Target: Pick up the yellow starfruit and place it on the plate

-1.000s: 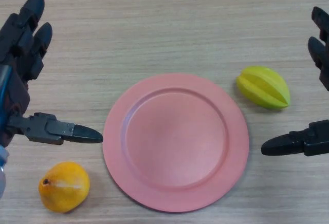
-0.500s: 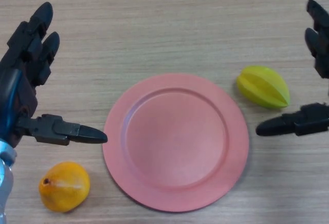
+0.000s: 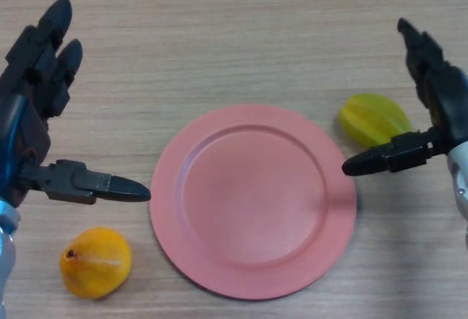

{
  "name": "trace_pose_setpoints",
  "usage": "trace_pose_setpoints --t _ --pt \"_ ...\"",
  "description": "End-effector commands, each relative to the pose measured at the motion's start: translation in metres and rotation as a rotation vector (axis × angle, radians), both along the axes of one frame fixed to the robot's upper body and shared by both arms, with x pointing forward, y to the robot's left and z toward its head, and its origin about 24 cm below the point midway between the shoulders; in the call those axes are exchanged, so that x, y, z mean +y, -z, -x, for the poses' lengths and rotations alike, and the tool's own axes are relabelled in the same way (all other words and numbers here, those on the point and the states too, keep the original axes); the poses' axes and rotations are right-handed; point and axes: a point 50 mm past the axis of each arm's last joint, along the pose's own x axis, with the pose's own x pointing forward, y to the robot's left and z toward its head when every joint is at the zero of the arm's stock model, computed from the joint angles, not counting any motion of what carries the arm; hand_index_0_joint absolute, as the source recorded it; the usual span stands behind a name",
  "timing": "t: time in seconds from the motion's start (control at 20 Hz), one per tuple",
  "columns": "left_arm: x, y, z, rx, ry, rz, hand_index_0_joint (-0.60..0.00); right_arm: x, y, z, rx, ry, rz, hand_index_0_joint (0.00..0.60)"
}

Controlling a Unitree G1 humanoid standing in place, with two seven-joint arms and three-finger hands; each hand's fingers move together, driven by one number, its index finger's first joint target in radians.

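Note:
The yellow starfruit (image 3: pixel 371 117) lies on the wooden table just right of the pink plate (image 3: pixel 252 200). My right hand (image 3: pixel 437 96) is open above and around it: the fingers reach past its far right side and the thumb (image 3: pixel 384 159) lies in front of it, covering its lower edge. The hand is not closed on the fruit. My left hand (image 3: pixel 33 114) is open at the left edge, its thumb pointing toward the plate. The plate holds nothing.
An orange-yellow fruit (image 3: pixel 95 262) lies at the front left, below my left thumb and left of the plate. The wooden table (image 3: pixel 234 34) stretches bare behind the plate.
My right hand has moved left and in over the starfruit, its thumb now in front of the fruit. The left hand has shifted only slightly. The fruits and plate stay put.

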Motion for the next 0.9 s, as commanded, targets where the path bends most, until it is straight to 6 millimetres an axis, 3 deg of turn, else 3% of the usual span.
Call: trace_pose_setpoints --t 0.05,0.3,0.35,0.5,0.55,0.6,0.7,0.9 --pt "0.016 -0.038 0.017 -0.249 -0.044 -0.031 0.000 -0.006 -0.044 -0.012 -0.273 0.026 0.045 0.000" --pt "0.023 -0.039 0.021 -0.251 -0.064 -0.050 0.000 -0.005 -0.030 -0.027 -0.263 0.011 0.074 0.000" --pt "0.025 -0.039 0.022 -0.254 -0.072 -0.048 0.000 -0.004 -0.029 -0.030 -0.256 0.006 0.071 0.049" --pt "0.027 -0.038 0.024 -0.254 -0.080 -0.048 0.000 -0.002 -0.024 -0.033 -0.242 -0.004 0.091 0.400" --pt "0.030 -0.037 0.026 -0.244 -0.086 -0.054 0.000 0.001 -0.016 -0.035 -0.225 -0.036 0.204 0.543" --pt "0.032 -0.036 0.027 -0.239 -0.089 -0.059 0.000 0.002 -0.011 -0.036 -0.219 -0.066 0.303 0.600" --pt "0.033 -0.036 0.027 -0.234 -0.092 -0.051 0.000 0.000 -0.010 -0.037 -0.250 -0.071 0.399 0.600" --pt "0.033 -0.035 0.027 -0.220 -0.092 -0.050 0.000 -0.001 -0.020 -0.034 -0.222 -0.054 0.209 0.600"
